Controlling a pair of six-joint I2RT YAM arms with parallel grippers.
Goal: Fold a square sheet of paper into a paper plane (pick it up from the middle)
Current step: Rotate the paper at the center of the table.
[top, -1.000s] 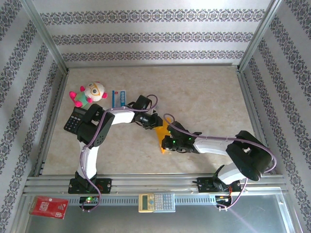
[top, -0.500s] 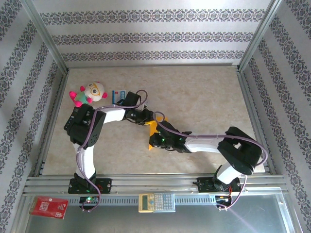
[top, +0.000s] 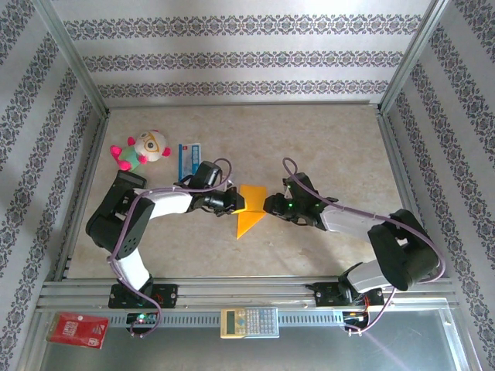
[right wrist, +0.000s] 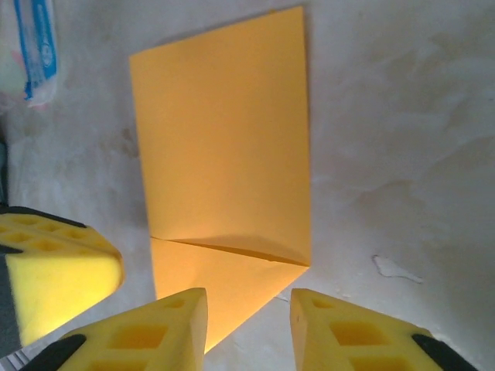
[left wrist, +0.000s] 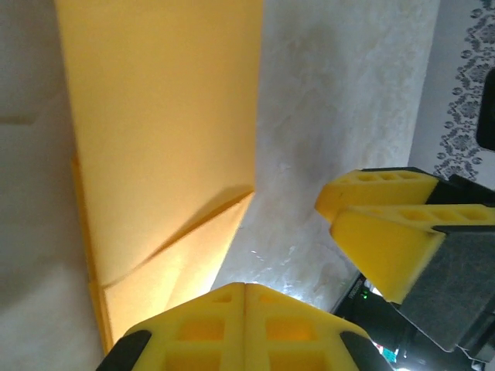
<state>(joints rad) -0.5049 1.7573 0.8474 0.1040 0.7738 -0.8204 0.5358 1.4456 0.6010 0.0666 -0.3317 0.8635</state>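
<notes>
Orange-yellow paper (top: 250, 205), smooth and pointed, between pressed-together left jaws and spread right jaws.

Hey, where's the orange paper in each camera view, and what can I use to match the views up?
Top external: orange paper at the middle of the picture.
Left wrist: large, in the upper left.
Right wrist: centre, reaching from the top almost to the bottom edge.
Shared landmark: its folded triangular flap at the pointed end.
</notes>
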